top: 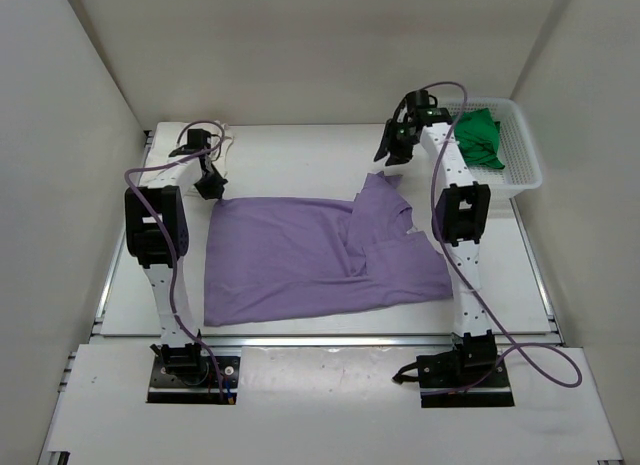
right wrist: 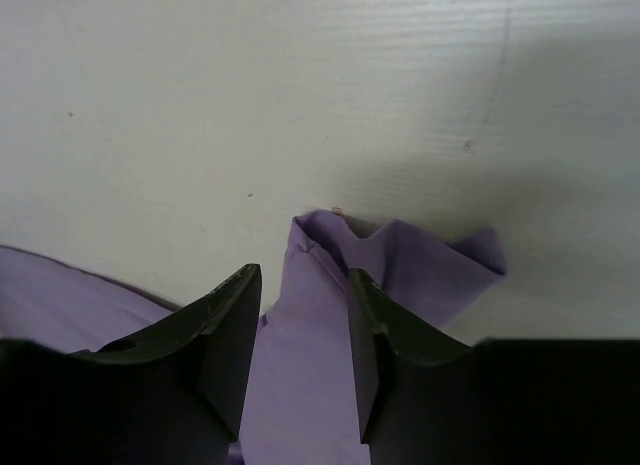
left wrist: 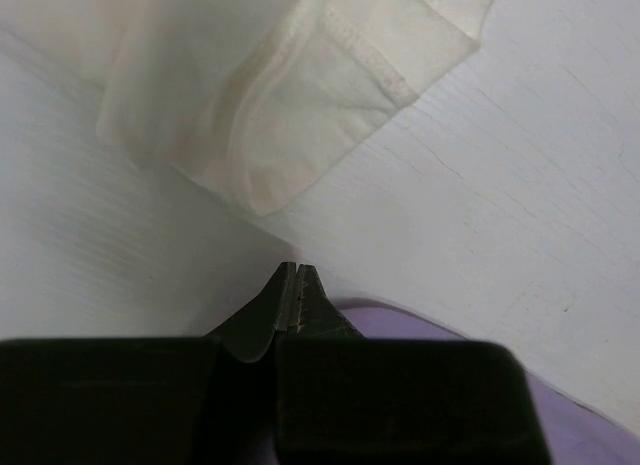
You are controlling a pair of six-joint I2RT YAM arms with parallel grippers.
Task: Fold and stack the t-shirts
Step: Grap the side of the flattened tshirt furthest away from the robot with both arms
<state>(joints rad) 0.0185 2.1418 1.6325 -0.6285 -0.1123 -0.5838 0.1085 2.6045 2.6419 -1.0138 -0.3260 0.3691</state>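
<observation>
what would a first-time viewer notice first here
The lavender shirt dominates, spread across the middle of the table with its right side folded over. The bright green shirt sits bunched in the white basket at the far right corner, and a cream shirt lies at the far left.

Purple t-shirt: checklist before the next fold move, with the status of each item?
1. Right gripper open for a grasp: ok. Its jaws stand apart over the rear right corner of the purple t-shirt.
2. Left gripper open for a grasp: not ok. It is shut at the shirt's rear left corner, with nothing visible between the jaws.
3. Purple t-shirt lying flat: not ok. The right side is folded over itself and rumpled.
4. Cream t-shirt clear of the purple one: ok. Bare table shows between them.
5. Green t-shirt out of the way: ok. It is in the white basket.
</observation>
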